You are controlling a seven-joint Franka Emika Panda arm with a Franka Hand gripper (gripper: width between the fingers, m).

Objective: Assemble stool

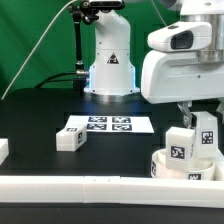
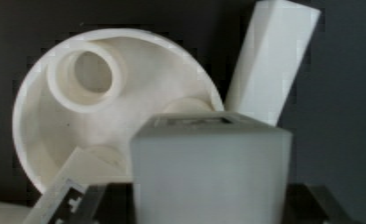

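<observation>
The round white seat [image 1: 170, 168] lies at the exterior view's right, just behind the front rail; in the wrist view its ribbed underside with a round hole [image 2: 82, 100] fills the middle. One leg [image 1: 180, 148] stands upright on the seat and shows in the wrist view [image 2: 278, 60]. My gripper [image 1: 200, 116] is shut on a second leg [image 1: 206, 138], held upright over the seat beside the first. In the wrist view this held leg [image 2: 206, 165] sits between the dark fingers [image 2: 326, 203] of the gripper [image 2: 206, 208]. A third leg [image 1: 70, 139] lies on the table.
The marker board [image 1: 106, 125] lies in the middle of the black table, in front of the robot base [image 1: 108, 65]. A long white rail [image 1: 90, 186] runs along the front. A white rail end [image 1: 3, 150] shows at the left edge.
</observation>
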